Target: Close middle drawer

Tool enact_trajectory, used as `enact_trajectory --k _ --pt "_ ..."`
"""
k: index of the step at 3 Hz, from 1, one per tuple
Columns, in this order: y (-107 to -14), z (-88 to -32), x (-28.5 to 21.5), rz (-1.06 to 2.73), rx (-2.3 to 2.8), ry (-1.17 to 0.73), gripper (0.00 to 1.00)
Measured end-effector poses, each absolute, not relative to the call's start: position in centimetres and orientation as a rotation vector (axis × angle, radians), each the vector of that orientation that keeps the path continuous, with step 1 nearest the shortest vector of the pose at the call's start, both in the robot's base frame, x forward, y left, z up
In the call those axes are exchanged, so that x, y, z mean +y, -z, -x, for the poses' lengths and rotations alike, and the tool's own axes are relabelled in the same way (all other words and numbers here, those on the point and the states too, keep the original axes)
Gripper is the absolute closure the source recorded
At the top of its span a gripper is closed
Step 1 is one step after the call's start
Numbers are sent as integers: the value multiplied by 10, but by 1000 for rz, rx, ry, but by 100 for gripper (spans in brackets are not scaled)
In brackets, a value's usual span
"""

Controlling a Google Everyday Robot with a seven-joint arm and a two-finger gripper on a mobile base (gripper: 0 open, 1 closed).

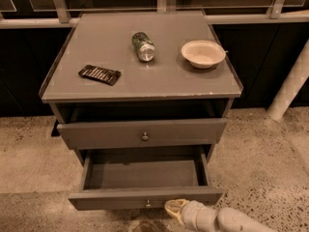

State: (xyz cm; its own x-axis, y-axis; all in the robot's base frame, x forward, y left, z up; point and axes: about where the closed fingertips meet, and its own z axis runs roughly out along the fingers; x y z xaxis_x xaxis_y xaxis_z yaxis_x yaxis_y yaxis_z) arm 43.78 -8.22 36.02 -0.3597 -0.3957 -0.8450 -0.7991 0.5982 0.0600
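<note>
The middle drawer [106, 200] was plain grey wood w/ a small metal-coloured knob, its tray a shade darker. Cabinet top [145, 83] was the same flat grey, no pattern. On it were a green-and-silver can [143, 46], a cream bowl [203, 53] and a black packet [99, 74] w/ pale stripes. The gripper [175, 208], just below the drawer's front at the bottom of the view, was cream-yellow — arm off-white. Floor [260, 153] was beige w/ dark specks.
</note>
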Motion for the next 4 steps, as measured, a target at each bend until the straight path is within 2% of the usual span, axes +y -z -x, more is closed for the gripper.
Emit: enact_trajectory --k 2,3,4 --pt "-362 -483 -75 896 2011 -322 100" --pt "-359 -495 -92 856 2031 -233 100" --pt "-359 -497 -92 857 2026 -230 100"
